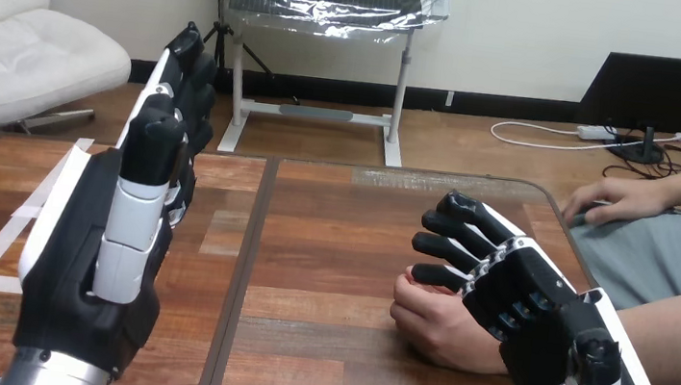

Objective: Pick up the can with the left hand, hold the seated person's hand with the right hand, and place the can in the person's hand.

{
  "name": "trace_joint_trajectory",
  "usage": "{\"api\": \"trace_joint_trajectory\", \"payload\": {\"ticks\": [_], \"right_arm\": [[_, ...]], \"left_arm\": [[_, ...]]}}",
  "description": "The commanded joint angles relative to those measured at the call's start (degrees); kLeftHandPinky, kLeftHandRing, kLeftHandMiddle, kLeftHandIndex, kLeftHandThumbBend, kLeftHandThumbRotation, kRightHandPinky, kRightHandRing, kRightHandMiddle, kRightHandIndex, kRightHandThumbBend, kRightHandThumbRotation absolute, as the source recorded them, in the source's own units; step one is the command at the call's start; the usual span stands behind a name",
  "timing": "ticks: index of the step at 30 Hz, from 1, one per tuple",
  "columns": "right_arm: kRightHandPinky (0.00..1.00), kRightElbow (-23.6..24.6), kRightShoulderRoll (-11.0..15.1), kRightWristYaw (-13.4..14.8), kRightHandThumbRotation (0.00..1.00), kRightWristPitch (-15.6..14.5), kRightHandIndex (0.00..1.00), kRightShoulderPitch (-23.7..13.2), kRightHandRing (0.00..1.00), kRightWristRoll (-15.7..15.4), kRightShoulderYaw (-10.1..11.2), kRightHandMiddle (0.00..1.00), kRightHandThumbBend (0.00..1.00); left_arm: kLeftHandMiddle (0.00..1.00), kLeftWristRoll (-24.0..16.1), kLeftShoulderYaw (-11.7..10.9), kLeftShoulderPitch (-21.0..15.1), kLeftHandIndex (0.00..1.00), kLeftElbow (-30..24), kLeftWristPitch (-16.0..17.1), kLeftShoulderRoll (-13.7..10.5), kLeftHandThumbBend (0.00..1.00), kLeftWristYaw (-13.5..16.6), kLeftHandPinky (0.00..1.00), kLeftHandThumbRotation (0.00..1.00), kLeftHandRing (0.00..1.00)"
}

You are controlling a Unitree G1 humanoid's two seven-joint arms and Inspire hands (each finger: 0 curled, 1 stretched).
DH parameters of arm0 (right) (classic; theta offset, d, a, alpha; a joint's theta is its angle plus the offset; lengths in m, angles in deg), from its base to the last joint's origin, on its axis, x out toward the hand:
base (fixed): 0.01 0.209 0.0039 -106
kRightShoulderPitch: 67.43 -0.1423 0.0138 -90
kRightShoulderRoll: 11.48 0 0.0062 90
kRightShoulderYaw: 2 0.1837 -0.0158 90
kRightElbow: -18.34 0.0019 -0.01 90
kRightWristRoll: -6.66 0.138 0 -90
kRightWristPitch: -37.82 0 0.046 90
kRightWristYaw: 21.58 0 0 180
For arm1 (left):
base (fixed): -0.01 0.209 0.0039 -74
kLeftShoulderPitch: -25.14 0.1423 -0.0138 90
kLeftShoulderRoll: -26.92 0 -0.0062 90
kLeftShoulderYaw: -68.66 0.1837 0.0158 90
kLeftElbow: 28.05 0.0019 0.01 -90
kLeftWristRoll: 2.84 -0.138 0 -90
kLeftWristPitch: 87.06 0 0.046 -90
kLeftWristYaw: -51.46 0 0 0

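Left robot hand (pixel 88 251) stands raised, fingers straight. Right robot hand (pixel 529 291) lies relaxed over the person's closed hand (pixel 437 331) on the brown wooden desk (pixel 334 211). Risks: loose contact slips; closed fist cannot receive a can.

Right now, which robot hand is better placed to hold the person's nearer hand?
The right. The right hand lies over the person's nearer hand, fingers straight, not yet curled round it. The left hand stands raised, apart at the left.
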Motion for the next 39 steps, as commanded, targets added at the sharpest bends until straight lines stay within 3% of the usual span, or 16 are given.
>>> {"api": "trace_joint_trajectory", "payload": {"ticks": [1, 12, 13, 18, 28, 33, 39], "right_arm": [[0.77, 0.72, -0.08, 0.01, 0.94, 0.74, 0.86, -3.21, 0.83, 0.01, 0.58, 0.86, 0.94], [0.77, 0.44, 0.03, -0.31, 0.93, 0.57, 0.86, -3.6, 0.84, 0.33, 0.55, 0.86, 0.93], [0.78, 0.44, 0.03, -0.32, 0.93, 0.53, 0.86, -3.62, 0.84, 0.36, 0.55, 0.86, 0.93], [0.78, 0.4, 0.02, -0.39, 0.92, 0.41, 0.86, -3.75, 0.84, 0.48, 0.53, 0.86, 0.93], [0.78, 0.24, -0.01, -0.51, 0.91, 0.08, 0.86, -3.98, 0.83, 0.7, 0.53, 0.86, 0.93], [0.78, 0.18, 0.02, -0.67, 0.9, -0.29, 0.86, -4.22, 0.84, 0.9, 0.49, 0.86, 0.93], [0.78, 0.09, -0.09, -0.72, 0.9, -0.36, 0.86, -4.38, 0.84, 0.88, 0.46, 0.86, 0.93]], "left_arm": [[1.0, 0.48, -0.08, -3.4, 1.0, -1.79, 0.96, 0.03, 0.88, 0.01, 1.0, 1.0, 1.0], [1.0, -2.36, -1.15, -4.29, 1.0, -0.39, 2.09, -0.48, 0.9, 0.64, 1.0, 0.92, 1.0], [1.0, -2.71, -1.24, -4.4, 1.0, -0.24, 2.15, -0.41, 0.91, 0.83, 1.0, 0.87, 1.0], [1.0, -5.41, -1.82, -5.33, 1.0, 0.52, 2.14, -0.53, 0.96, 1.86, 1.0, 0.77, 1.0], [1.0, -5.61, -4.46, -7.41, 0.99, 3.73, 4.51, -1.05, 1.0, 1.51, 1.0, 0.59, 1.0], [1.0, -5.93, -6.05, -8.77, 1.0, 5.74, 5.85, -1.83, 0.99, 1.27, 1.0, 0.51, 1.0], [1.0, -7.26, -8.02, -10.58, 0.99, 8.16, 6.97, -3.36, 0.91, 0.98, 1.0, 0.46, 1.0]]}}
